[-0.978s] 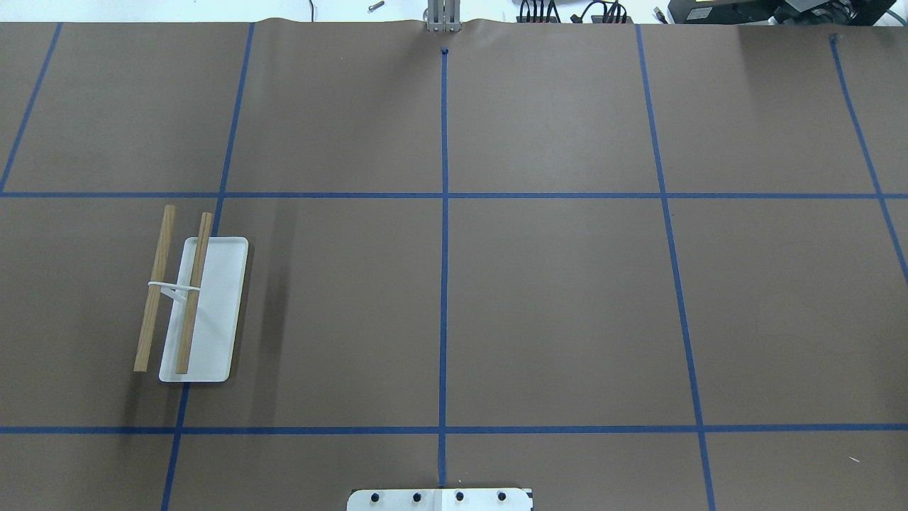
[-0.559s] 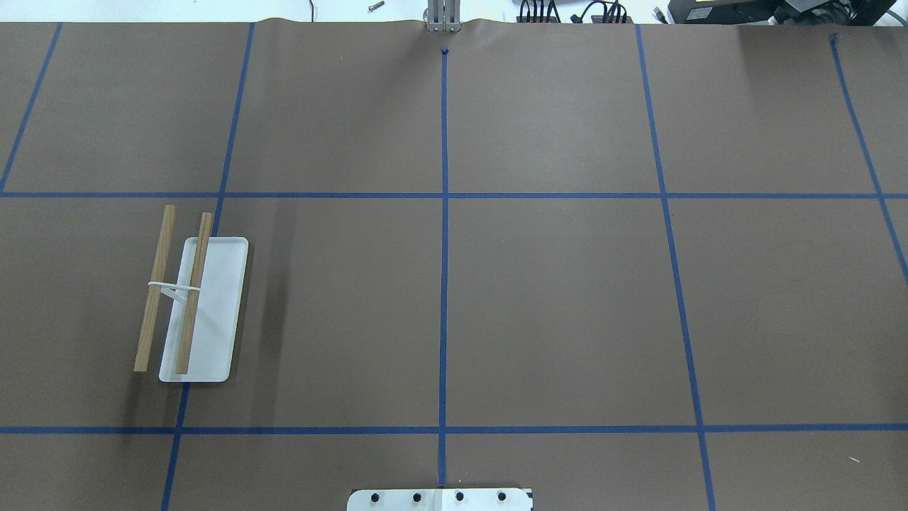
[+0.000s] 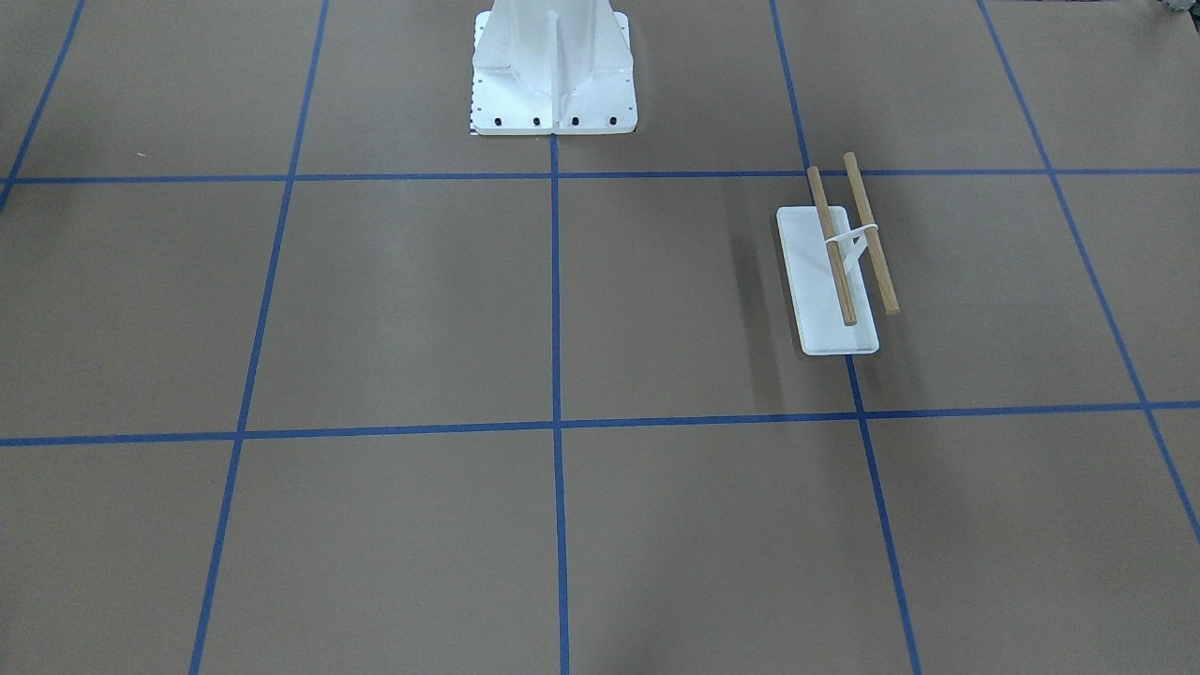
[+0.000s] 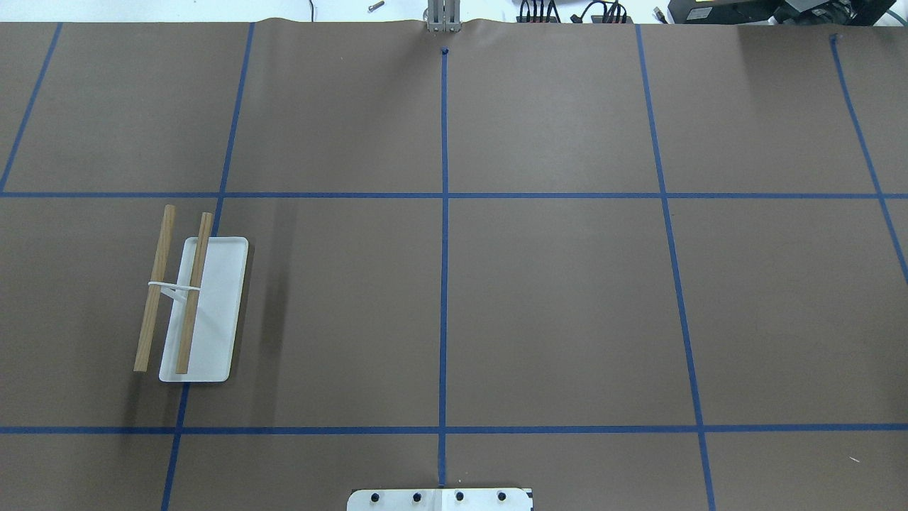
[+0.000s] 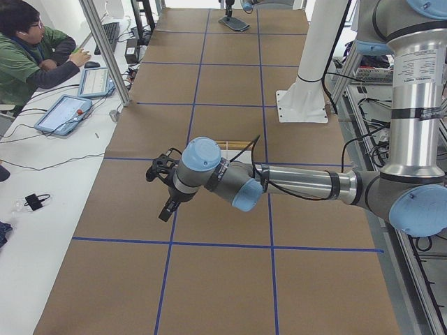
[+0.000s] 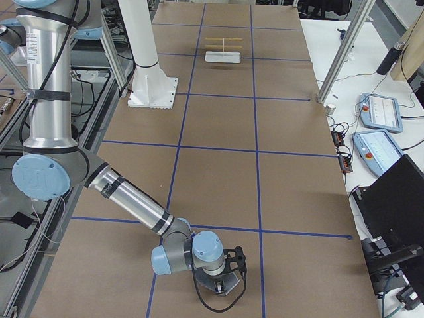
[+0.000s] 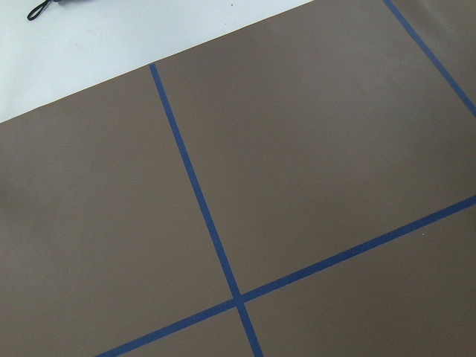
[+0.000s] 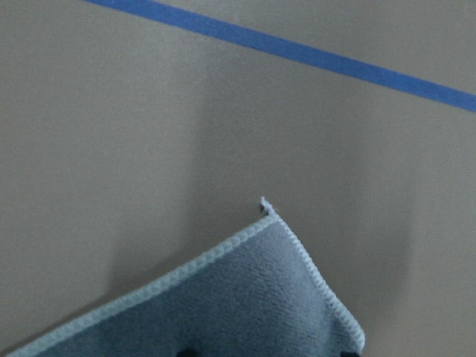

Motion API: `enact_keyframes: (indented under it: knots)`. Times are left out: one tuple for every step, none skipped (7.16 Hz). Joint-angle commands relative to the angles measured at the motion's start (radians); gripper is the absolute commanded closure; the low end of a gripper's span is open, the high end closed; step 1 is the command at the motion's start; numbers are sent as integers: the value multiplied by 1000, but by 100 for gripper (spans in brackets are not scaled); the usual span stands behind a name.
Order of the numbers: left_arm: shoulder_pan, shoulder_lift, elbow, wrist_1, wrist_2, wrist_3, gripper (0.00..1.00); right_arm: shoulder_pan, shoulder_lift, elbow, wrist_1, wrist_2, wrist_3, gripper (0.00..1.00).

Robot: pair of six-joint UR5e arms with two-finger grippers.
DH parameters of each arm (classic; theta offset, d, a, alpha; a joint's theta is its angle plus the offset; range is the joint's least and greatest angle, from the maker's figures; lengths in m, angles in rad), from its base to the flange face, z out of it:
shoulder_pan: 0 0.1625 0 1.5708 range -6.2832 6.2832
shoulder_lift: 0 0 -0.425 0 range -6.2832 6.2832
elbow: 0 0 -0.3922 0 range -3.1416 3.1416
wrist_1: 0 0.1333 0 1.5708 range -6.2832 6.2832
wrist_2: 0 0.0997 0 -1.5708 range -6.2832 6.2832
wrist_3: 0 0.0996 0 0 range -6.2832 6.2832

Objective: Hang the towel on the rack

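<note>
Rack (image 4: 188, 294) and towel (image 8: 245, 297) sit at opposite ends of the brown paper-covered table (image 4: 567, 319), and that distance shapes the whole job. The rack stands toward the table's left end, roughly midway between the robot's edge and the far edge. Its two wooden dowels run parallel on a small white support above a flat white base plate. Both dowels are bare. Raised like this, they leave room for a cloth to drape over and hang down on either side, and the wide plate likely keeps the stand from tipping.

The towel lies near the table's right end, grey side up, with one light-stitched corner showing in the right wrist view. The right gripper (image 6: 233, 264) is low over it, close to the paper. A hold near a corner or edge would probably let the cloth hang free for draping. The gripper's fingers are still apart, not yet closed on the towel.

The left gripper (image 5: 165, 209) hovers above the table near the rack. Its fingers are open. That position suits taking the towel in a hand-over, since the rack is far from the right arm. The task appears barely begun.
</note>
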Motion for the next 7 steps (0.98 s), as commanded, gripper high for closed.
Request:
enact_keyframes:
  knots:
    - [0, 0, 0, 0, -1, 0, 2, 0, 1, 4, 12, -3, 65, 100]
    - [0, 0, 0, 0, -3, 0, 2, 0, 1, 6, 15, -5, 93, 100]
    - [0, 0, 1, 0, -1, 0, 2, 0, 1, 13, 18, -2, 95, 100]
    - [0, 0, 1, 0, -1, 0, 2, 2, 9, 32, 18, 9, 96, 100]
    - [0, 0, 4, 0, 0, 0, 2, 3, 14, 71, 2, 65, 98, 100]
    - [0, 0, 4, 0, -1, 0, 2, 11, 26, 76, -8, 105, 102, 100]
    - [0, 0, 6, 0, -3, 0, 2, 38, 52, 91, -50, 147, 102, 100]
